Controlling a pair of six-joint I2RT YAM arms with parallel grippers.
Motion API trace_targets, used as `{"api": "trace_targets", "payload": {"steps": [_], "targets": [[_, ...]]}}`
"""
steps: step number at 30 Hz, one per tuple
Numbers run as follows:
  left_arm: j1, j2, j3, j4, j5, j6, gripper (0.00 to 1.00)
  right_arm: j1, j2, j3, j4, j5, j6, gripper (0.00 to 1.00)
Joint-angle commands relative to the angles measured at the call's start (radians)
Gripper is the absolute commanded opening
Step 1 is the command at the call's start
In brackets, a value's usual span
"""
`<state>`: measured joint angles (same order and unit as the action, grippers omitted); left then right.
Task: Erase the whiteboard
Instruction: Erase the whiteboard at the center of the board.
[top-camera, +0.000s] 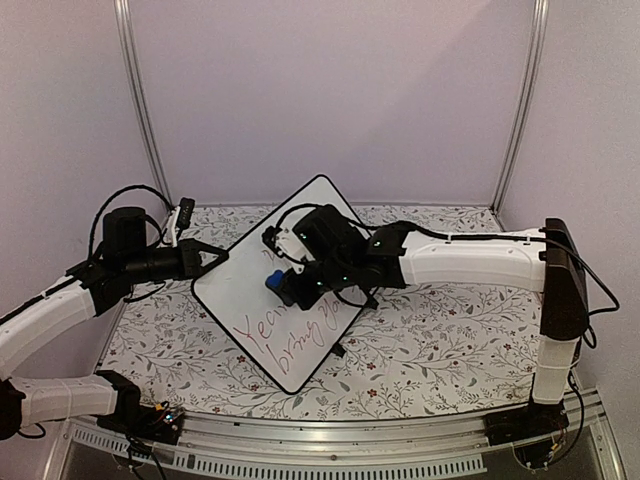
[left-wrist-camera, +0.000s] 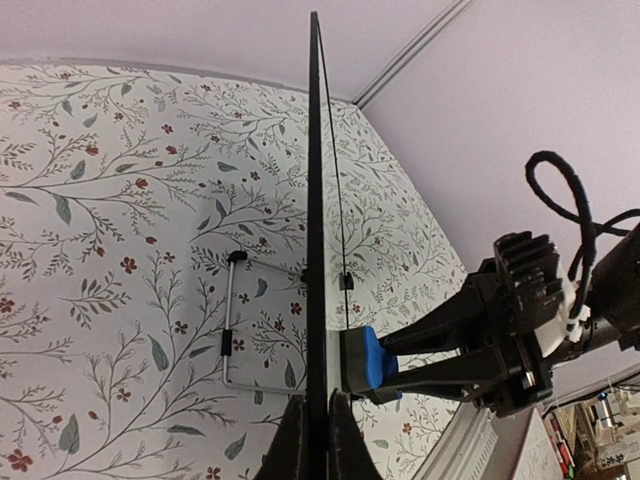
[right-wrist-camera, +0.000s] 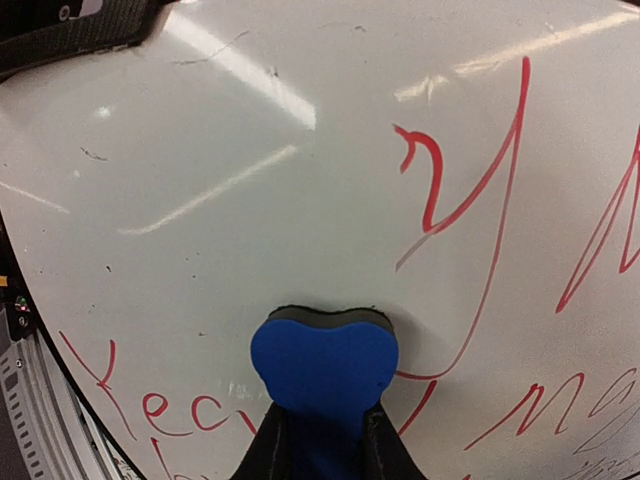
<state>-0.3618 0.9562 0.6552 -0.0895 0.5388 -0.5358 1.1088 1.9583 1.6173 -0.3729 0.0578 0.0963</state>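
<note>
Whiteboard (top-camera: 245, 290) mid-table (top-camera: 440, 340), set diamond-wise | your left jaws pinch its left corner | right jaws clamp eraser (right-wrist-camera: 322, 365) against its face | red writing (top-camera: 272, 335) below, some above too | lilac walls (top-camera: 330, 100) behind

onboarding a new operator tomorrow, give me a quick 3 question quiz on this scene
1. True or false: the left end effector grips the whiteboard by its edge.
2. What does the right end effector hold against the board? A) a blue eraser B) a red marker C) a folded cloth
3. Fill in: the writing on the board is ___ in colour.

Key: 1 true; 2 A; 3 red
</note>
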Motion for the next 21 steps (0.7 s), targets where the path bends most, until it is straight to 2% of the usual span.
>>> {"api": "trace_targets", "payload": {"steps": [1, 15, 21], "targets": [[-0.016, -0.011, 0.006, 0.074, 0.093, 0.024, 0.0, 0.008, -0.001, -0.054, -0.101, 0.017, 0.015, 0.01], [-0.016, -0.004, 0.007, 0.074, 0.091, 0.024, 0.0, 0.014, -0.033, -0.101, -0.112, 0.024, 0.019, 0.01], [-0.016, 0.003, 0.008, 0.073, 0.094, 0.022, 0.0, 0.014, -0.046, -0.049, -0.119, 0.049, 0.009, 0.01]]}}
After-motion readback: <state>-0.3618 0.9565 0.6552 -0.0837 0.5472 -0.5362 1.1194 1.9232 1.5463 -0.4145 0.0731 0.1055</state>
